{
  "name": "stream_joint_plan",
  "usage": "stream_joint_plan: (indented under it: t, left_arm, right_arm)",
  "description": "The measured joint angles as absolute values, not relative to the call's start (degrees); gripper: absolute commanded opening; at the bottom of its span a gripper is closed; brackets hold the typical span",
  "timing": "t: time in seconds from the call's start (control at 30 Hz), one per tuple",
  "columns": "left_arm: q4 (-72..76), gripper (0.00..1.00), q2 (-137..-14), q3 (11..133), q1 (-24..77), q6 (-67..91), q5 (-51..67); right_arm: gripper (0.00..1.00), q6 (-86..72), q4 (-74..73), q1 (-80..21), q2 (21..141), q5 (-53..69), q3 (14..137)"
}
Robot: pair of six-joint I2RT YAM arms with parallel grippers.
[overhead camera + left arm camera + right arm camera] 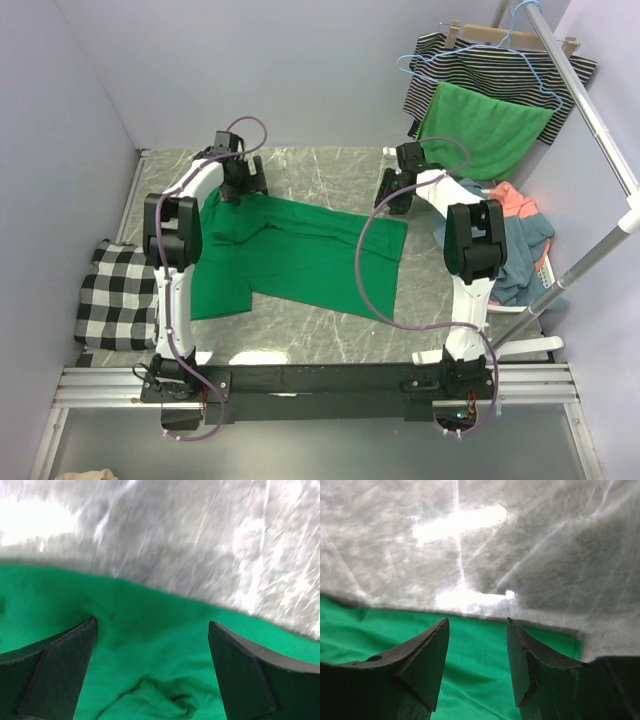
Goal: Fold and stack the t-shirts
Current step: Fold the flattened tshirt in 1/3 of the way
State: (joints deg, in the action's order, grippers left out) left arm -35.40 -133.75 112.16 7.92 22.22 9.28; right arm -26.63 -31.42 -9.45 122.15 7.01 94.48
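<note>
green t-shirt [300, 250] lies beneath left claw [245, 188] and right claw [395, 200], both stretched forward.

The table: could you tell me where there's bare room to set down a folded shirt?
Bare table runs along the far edge between the left gripper and right gripper, and along the near edge between the green shirt and the base rail. Crowded: the checked cloth at left, the clothes pile at right.

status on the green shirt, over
Left gripper and right gripper open, empty, at far edge of emerald green cotton t-shirt. Spread on marble table, partly folded. Black-and-white checked cloth off left, not blocking.
</note>
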Motion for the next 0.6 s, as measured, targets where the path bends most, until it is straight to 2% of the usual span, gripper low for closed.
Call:
stream_joint_plan:
  t: [0.2, 0.43, 0.6]
  left_arm:
    - [-32.7, 0.99, -122.2, 99.1, 8.3, 24.5, 2.9]
    - [-26.7, 0.99, -91.9, 77.4, 8.3, 28.8, -5.6]
    - [-29.1, 0.99, -79.5, 67.7, 8.3, 32.0, -8.0]
  right_arm:
    - [0.59, -24.8, -27.2, -10.2, 110.7, 7.1, 85.2]
    - [0.59, -24.8, -22.1, -12.9, 90.4, 6.8, 71.1]
    - [0.59, -26.1, -22.0, -15.6, 84.4, 7.1, 60.4]
